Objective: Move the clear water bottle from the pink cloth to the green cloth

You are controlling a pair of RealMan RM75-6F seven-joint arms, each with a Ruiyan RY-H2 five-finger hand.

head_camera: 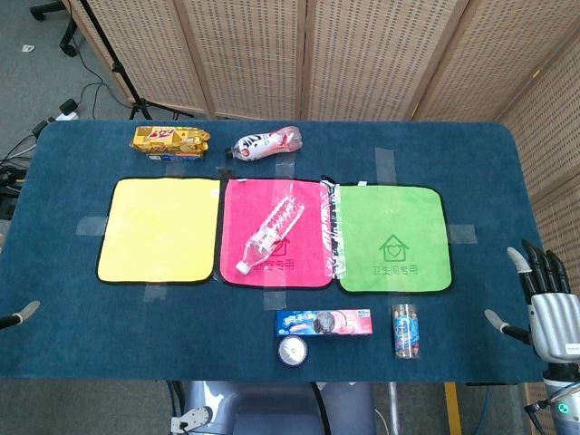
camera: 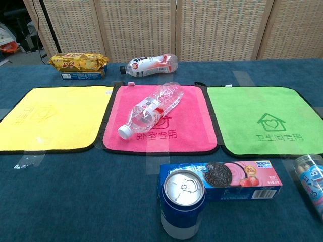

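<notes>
The clear water bottle point(head_camera: 272, 234) point(camera: 150, 109) lies on its side across the pink cloth point(head_camera: 249, 204) point(camera: 194, 118), with its white cap pointing to the near left corner. To the right of the pink cloth lies the green cloth point(head_camera: 362, 217) point(camera: 237, 111), bare except for its printed house logo. My right hand point(head_camera: 548, 304) hovers by the table's right edge, well right of the green cloth, fingers apart and holding nothing. Of my left hand only a grey fingertip point(head_camera: 23, 314) pokes in at the left edge. Neither hand shows in the chest view.
A yellow cloth point(head_camera: 161, 229) lies left of the pink one. At the back are a yellow snack packet point(head_camera: 169, 140) and a white-red bottle point(head_camera: 267, 142). Near the front edge sit a cookie box point(head_camera: 323, 322), a blue can point(head_camera: 293, 352) and a small jar point(head_camera: 406, 331).
</notes>
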